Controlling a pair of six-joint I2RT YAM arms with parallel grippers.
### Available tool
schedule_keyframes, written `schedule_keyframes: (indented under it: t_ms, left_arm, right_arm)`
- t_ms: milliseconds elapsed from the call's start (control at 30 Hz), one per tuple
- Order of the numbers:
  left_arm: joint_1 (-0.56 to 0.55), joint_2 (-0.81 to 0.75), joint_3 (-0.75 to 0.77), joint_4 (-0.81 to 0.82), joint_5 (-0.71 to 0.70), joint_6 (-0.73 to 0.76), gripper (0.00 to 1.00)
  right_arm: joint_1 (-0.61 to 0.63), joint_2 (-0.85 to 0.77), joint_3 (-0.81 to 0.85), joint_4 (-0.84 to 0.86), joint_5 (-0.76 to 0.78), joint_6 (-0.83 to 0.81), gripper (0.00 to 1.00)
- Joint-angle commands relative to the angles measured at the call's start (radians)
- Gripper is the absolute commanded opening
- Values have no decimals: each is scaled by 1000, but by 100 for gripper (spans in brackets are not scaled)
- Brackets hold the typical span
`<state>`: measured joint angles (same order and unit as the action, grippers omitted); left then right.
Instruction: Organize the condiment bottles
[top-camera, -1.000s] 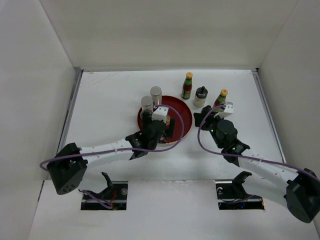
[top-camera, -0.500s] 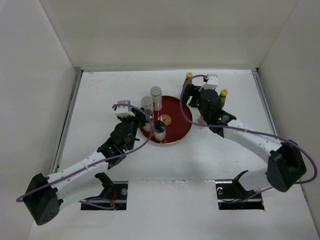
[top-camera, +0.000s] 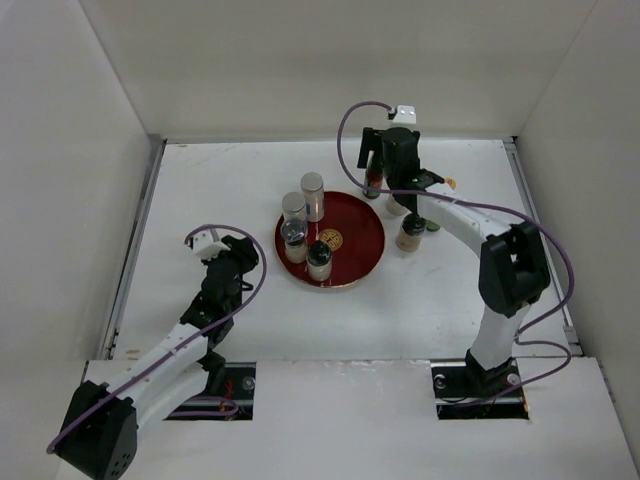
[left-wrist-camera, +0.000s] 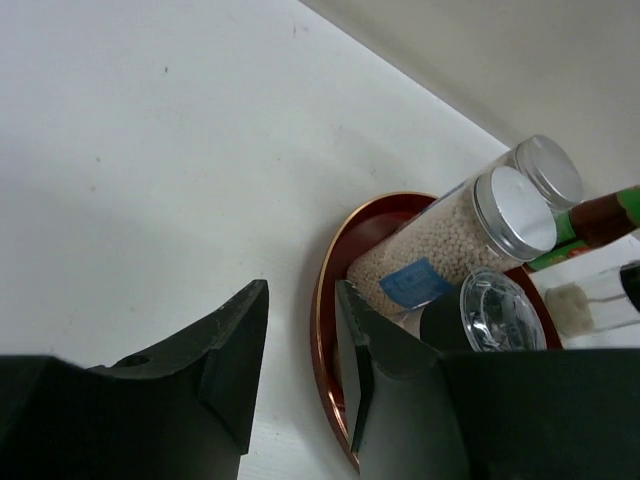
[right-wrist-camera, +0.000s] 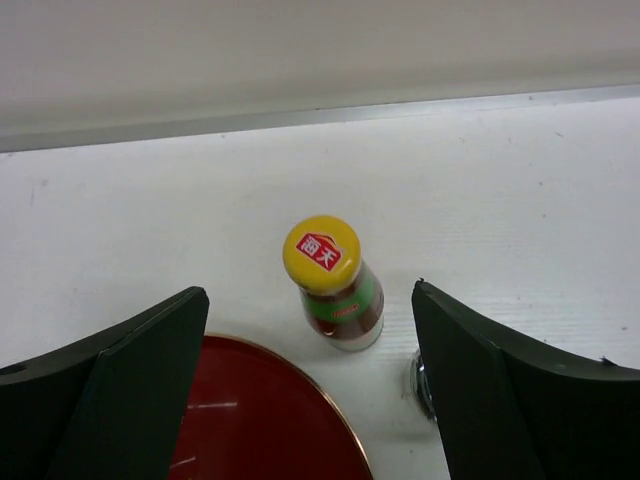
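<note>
Condiment bottles cluster around a round red plate (top-camera: 366, 232) in the middle of the white table (top-camera: 220, 180). Four stand on the plate's left half. Two are silver-capped shakers (top-camera: 313, 194) filled with pale granules, side by side at the far-left rim. A clear-lidded jar (top-camera: 293, 241) is just in front of them, and a black-topped shaker (top-camera: 319, 261) stands near the front rim. A pale shaker (top-camera: 409, 236) sits on the table just right of the plate, upright.

The right gripper (right-wrist-camera: 310, 292) hangs over the table's far side with its jaws spread wide. A dark red sauce bottle (right-wrist-camera: 340, 302) with a green neck and yellow cap stands upright between the fingers, touching neither, just beyond the plate's far rim. A second yellow cap (top-camera: 449, 183) peeks out past the right arm.

The left gripper (left-wrist-camera: 300, 310) hangs well above bare table, left of the plate. Its jaws are closed to a narrow slit and hold nothing.
</note>
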<state>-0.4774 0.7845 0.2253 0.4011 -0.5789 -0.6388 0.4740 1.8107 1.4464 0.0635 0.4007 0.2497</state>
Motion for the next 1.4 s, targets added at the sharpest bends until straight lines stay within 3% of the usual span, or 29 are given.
schedule_keyframes:
  t_ms: [0,200,567,767,1367]
  left_arm:
    - [9,-4,-21,102,54,-50,32]
    - [12,-1,-35,119,51,-53,35]
    - [18,10,-41,139,70,-62,36]
    - [10,29,-38,148,68,-58,36]
    - [13,64,-43,171,44,-50,48]
  right_arm:
    - [-5,55,87,-37,12,-44,87]
    - [-21,110,129,-11,32,-49,72]
    - [-38,153,149,84,15,-110,60]
    - [-31,145,151,119,-8,-115,39]
    - [94,-143,-43,277,21,-130,34]
